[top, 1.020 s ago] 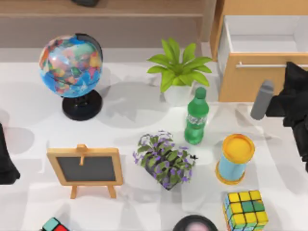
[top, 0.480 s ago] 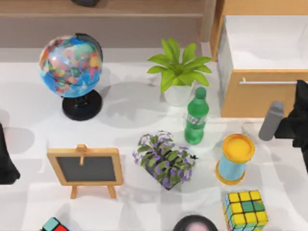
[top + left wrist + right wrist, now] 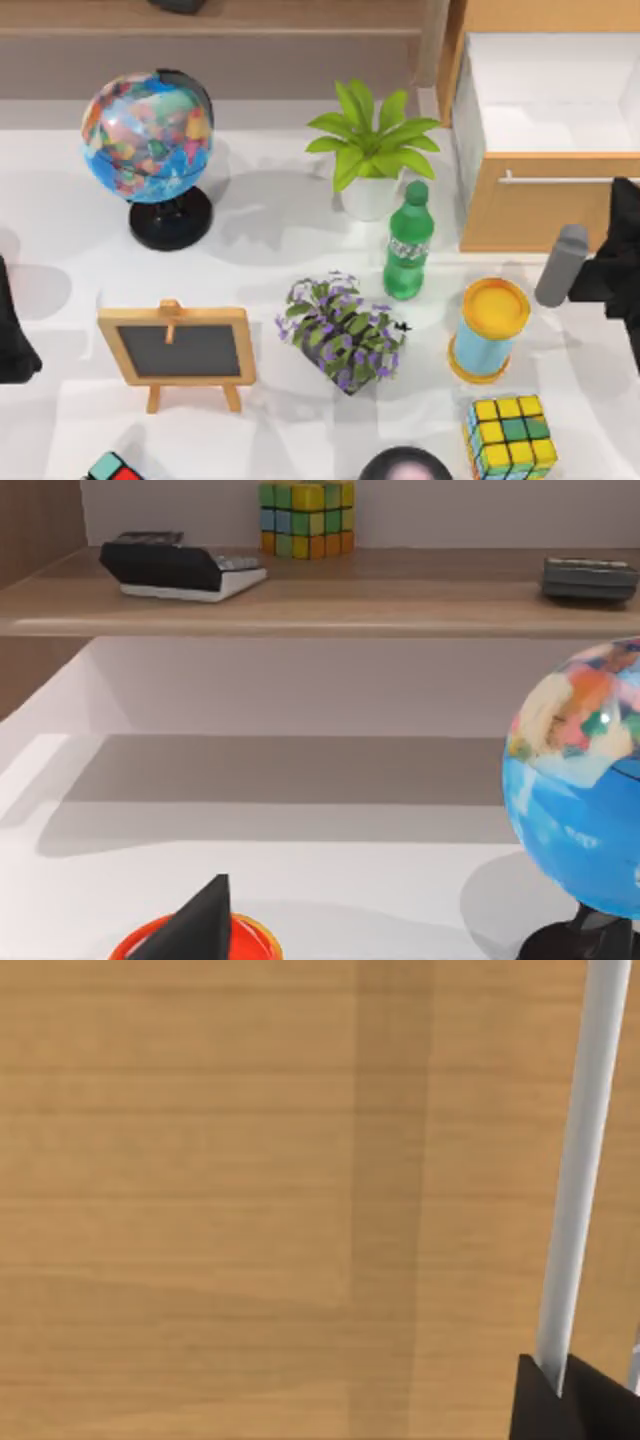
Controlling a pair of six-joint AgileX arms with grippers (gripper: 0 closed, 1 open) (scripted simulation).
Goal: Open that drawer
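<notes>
The drawer [image 3: 525, 215] is at the table's back right, a light-oak front with a thin silver bar handle [image 3: 555, 180]. It stands pulled out, and its white interior [image 3: 555, 95] is exposed. My right gripper [image 3: 622, 192] is at the right end of the handle, shut on it. In the right wrist view the handle [image 3: 585, 1160] runs across the wooden front [image 3: 200, 1200] into my black gripper [image 3: 556, 1388]. My left arm [image 3: 12, 335] stays parked at the left edge of the table.
A green bottle [image 3: 407, 245] and a blue cup with a yellow top [image 3: 488, 330] stand just in front of the drawer. A potted plant [image 3: 370, 150], purple flowers [image 3: 345, 335], a globe [image 3: 150, 140], a chalkboard [image 3: 180, 350] and a cube [image 3: 510, 435] are spread about. A brownish shelf unit [image 3: 220, 30] runs along the back.
The drawer has slid farther out toward the table's front, showing more white interior. My right gripper moved the same way with the handle. The left arm has not moved.
</notes>
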